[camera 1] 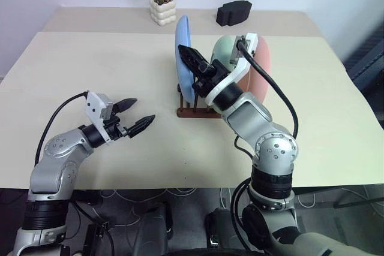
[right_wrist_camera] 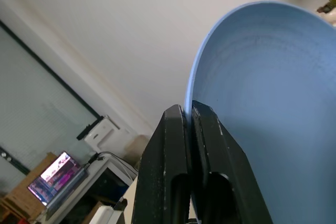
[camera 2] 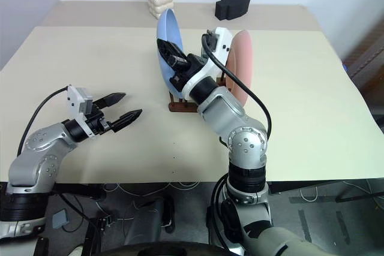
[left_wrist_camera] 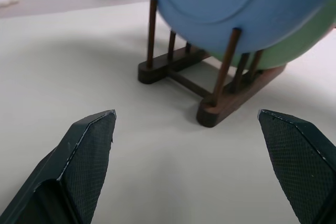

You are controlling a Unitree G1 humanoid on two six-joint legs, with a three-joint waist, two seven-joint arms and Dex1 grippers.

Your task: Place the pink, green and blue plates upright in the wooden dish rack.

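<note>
The wooden dish rack [camera 1: 191, 111] stands mid-table. The light blue plate [camera 1: 182, 43] is upright at its left end, its lower edge down between the pegs [left_wrist_camera: 227, 61]. Whether it rests on the base bars I cannot tell. My right gripper [right_wrist_camera: 187, 110] is shut on the blue plate's rim. The mint green plate [camera 1: 224, 48] stands upright behind it, and the pink plate [camera 1: 263, 67] stands at the rack's right end. My left gripper [camera 1: 141, 111] is open above the table, left of the rack, and points toward it with nothing between its fingers [left_wrist_camera: 86, 153].
A plant in a white pot [camera 1: 162, 10] and a black block [camera 1: 233, 12] sit at the back of the table, behind the rack. Bare tabletop [camera 1: 108, 58] spreads around the rack, and its front edge runs just below my arms.
</note>
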